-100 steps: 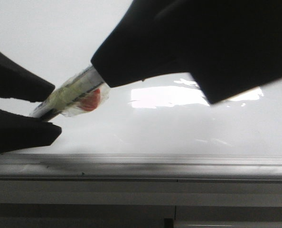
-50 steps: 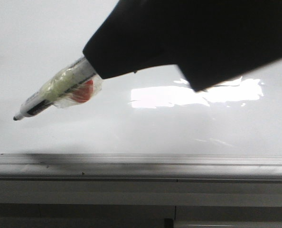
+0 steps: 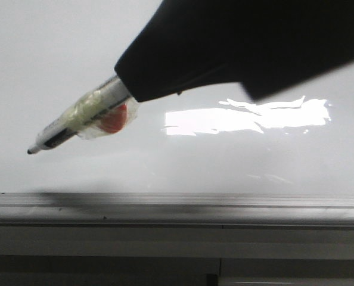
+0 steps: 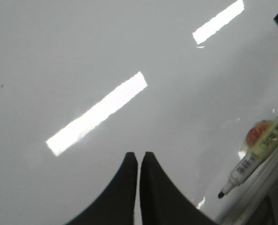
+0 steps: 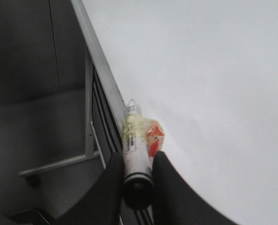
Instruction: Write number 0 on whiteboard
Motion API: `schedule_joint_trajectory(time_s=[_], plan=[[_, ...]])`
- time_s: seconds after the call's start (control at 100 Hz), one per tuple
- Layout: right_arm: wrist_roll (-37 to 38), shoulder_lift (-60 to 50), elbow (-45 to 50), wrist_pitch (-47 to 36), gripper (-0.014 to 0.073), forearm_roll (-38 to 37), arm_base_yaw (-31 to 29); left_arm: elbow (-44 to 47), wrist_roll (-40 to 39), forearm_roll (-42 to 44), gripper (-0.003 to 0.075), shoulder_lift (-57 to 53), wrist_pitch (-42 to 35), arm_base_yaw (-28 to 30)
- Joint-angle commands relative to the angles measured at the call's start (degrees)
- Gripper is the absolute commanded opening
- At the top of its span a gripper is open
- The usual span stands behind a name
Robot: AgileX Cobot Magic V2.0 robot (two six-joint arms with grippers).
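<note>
Glossy grey-white, the whiteboard point(image 3: 58, 53) fills your front view, its grey metal rail point(image 3: 177, 205) running along the near edge. Left of the bright glare patch point(image 3: 248, 116), you see the marker point(image 3: 81, 122) slanting down, its black tip point(image 3: 30, 152) just above the board near the rail, with clear tape and an orange blob point(image 3: 112, 122) wrapped around the barrel. Your right gripper point(image 5: 138, 176) is clamped on the marker's rear end. Your left gripper point(image 4: 139, 157) hangs over bare board, its fingers nearly touching with nothing between them. You cannot make out any drawn 0 on the board.
</note>
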Motion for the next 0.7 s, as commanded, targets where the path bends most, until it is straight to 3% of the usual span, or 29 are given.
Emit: schedule_joint_trajectory(time_s=[0.0,0.12,0.43,0.69], plan=[[2.1,-3.5,-1.9,-3.6,-0.0073,-0.9,-0.8,-1.6,-2.9,0.0,-0.002,0.4,-2.5,1.8],[3.7,-7.3,-1.9,-1.1,-0.0067,-0.9,-2.0,-1.6,-5.4,0.0,-0.002,0.4,-2.6,5.5],[4.2,-13.8,-1.7,16.9,-0.0069,-0.9,-2.9,-1.6,-8.2,-0.4,-0.002,0.4,-5.7,14.2],[4.2,-11.6,-1.7,11.5,-0.0069,-1.5,-2.9,-1.6,-8.2,-0.4,-0.002,0.4,-6.8,14.8]])
